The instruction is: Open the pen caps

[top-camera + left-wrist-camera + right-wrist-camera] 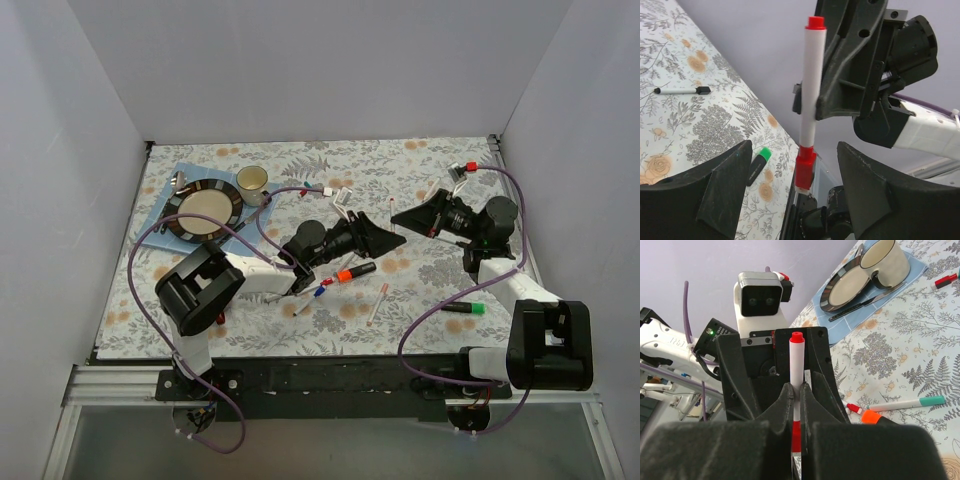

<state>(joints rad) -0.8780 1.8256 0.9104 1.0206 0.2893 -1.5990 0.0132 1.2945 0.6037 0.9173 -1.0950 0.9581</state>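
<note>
My right gripper (797, 390) is shut on a thin white pen (797, 360) and holds it upright in the air above the table. The pen's red cap (796, 435) sits just below the pinch, partly hidden between the fingers. In the left wrist view the same pen (810, 85) hangs with its red cap (805, 170) at the lower end. My left gripper (794, 155) is open, its jaws on either side of the cap and not touching it. In the top view both grippers, left (385, 238) and right (402, 216), meet tip to tip at mid-table.
An orange-capped black marker (352, 272), red- and blue-capped thin pens (318, 292) and another white pen (377, 303) lie on the floral cloth. A green-capped marker (463, 309) lies near the right arm. A plate (203, 210) and cup (252, 182) stand at the back left.
</note>
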